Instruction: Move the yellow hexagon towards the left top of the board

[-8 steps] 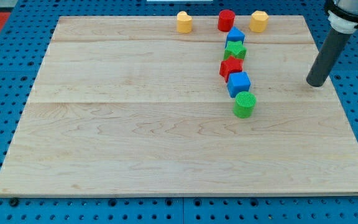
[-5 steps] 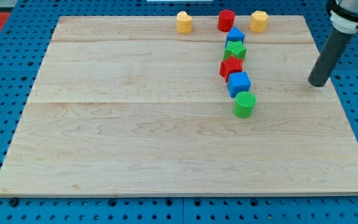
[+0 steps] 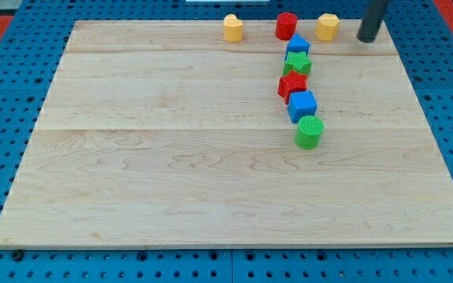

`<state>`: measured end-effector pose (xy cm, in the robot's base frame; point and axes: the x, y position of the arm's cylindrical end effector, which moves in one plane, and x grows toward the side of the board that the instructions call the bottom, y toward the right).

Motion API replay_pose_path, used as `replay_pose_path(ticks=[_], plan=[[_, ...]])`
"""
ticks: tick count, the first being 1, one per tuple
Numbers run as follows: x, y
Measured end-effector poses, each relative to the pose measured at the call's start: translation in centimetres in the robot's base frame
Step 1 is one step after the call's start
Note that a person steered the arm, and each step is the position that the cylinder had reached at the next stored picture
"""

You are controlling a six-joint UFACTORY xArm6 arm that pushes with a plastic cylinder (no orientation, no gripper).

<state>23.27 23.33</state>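
Note:
The yellow hexagon (image 3: pixel 327 27) stands at the board's top edge, right of centre. My tip (image 3: pixel 366 38) is on the board just to the right of it, a small gap apart, not touching. A red cylinder (image 3: pixel 286 25) stands left of the hexagon, and another yellow block with a rounded top (image 3: pixel 233 27) is further left along the same edge.
Below the red cylinder a column of blocks runs down: a blue block (image 3: pixel 297 45), a green star-like block (image 3: pixel 297 64), a red star-like block (image 3: pixel 292 85), a blue cube (image 3: pixel 302 105), a green cylinder (image 3: pixel 309 132). The wooden board (image 3: pixel 171 173) lies on a blue pegboard table.
My tip has moved from the board's right edge, level with the blue cube, up and left to the top edge beside the yellow hexagon. No block has moved.

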Motion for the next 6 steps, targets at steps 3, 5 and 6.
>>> replay_pose_path(ticks=[3,5,6], plan=[[-2.1,-17.4],[-4.0,-14.3],[-3.9,-21.4]])
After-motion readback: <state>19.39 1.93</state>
